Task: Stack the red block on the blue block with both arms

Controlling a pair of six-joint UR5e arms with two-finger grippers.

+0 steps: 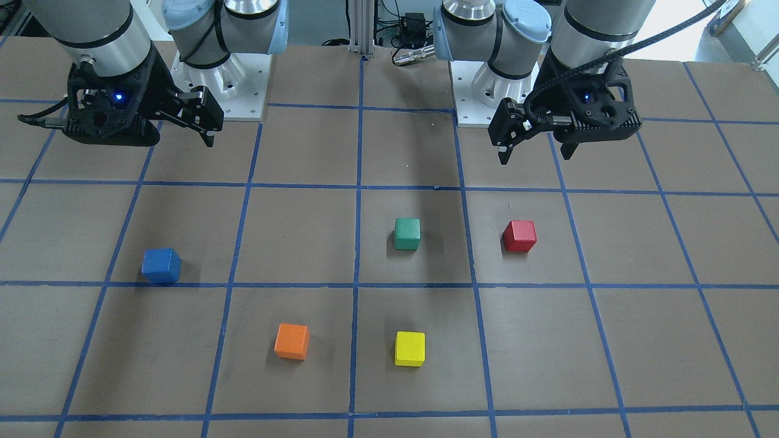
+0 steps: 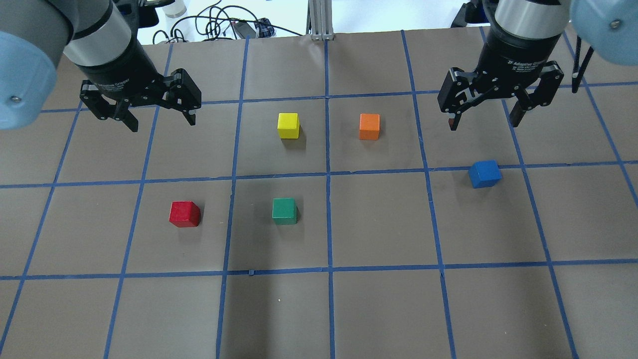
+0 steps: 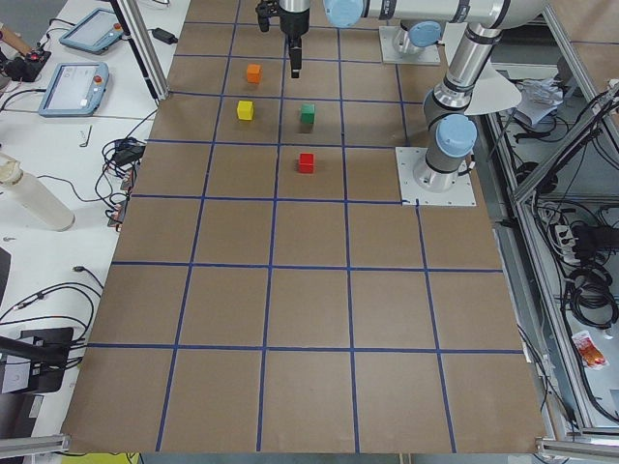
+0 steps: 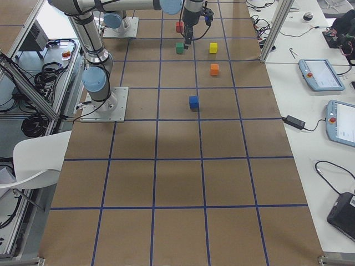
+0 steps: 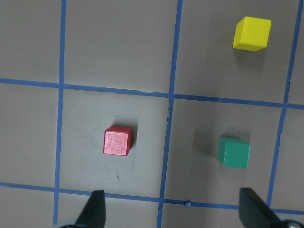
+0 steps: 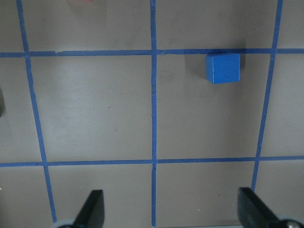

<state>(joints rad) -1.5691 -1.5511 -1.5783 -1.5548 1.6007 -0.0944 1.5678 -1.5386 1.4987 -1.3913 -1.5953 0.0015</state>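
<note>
The red block (image 2: 184,214) sits on the table on my left side; it also shows in the left wrist view (image 5: 117,141) and the front view (image 1: 519,236). My left gripper (image 2: 163,122) is open and empty, hanging above the table, apart from the red block and farther from my base than it. The blue block (image 2: 484,173) sits on my right side and shows in the right wrist view (image 6: 223,68) and the front view (image 1: 161,266). My right gripper (image 2: 482,124) is open and empty, above the table nearer my base than the blue block.
A green block (image 2: 284,210) lies right of the red one. A yellow block (image 2: 288,125) and an orange block (image 2: 369,126) lie side by side farther out, between the two grippers. The table is brown with blue tape grid lines.
</note>
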